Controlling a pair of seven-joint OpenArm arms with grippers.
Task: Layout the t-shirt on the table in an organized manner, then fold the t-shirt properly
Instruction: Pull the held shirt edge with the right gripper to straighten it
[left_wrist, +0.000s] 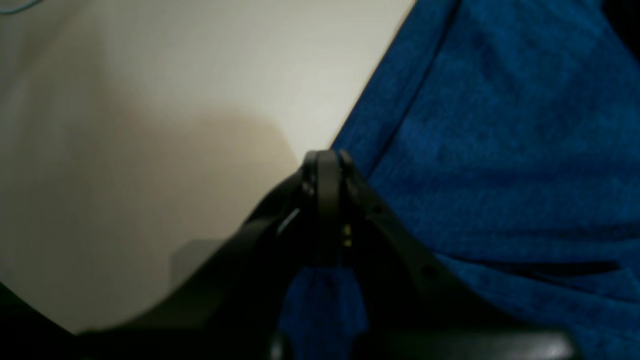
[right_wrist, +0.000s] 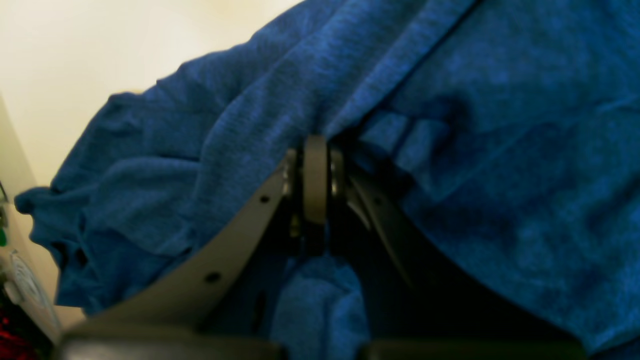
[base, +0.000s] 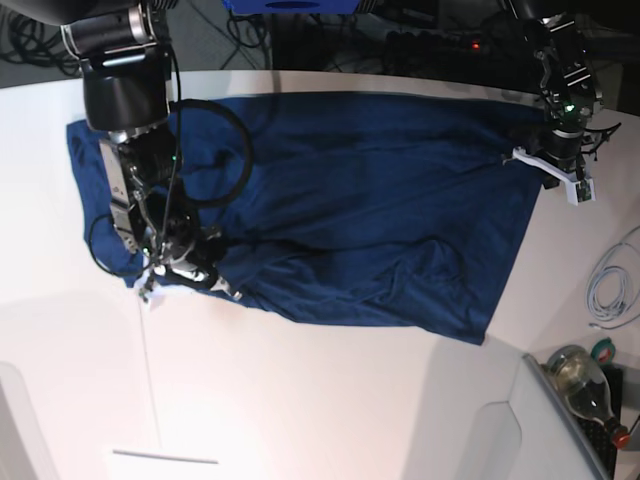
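The t-shirt lies spread wide across the far half of the white worktop, wrinkled. The right gripper has its jaws clamped on bunched cloth at the shirt's near left edge; the left gripper pinches the far right edge.

A robotics lab: two arms over a white table, cables and electronics around it.
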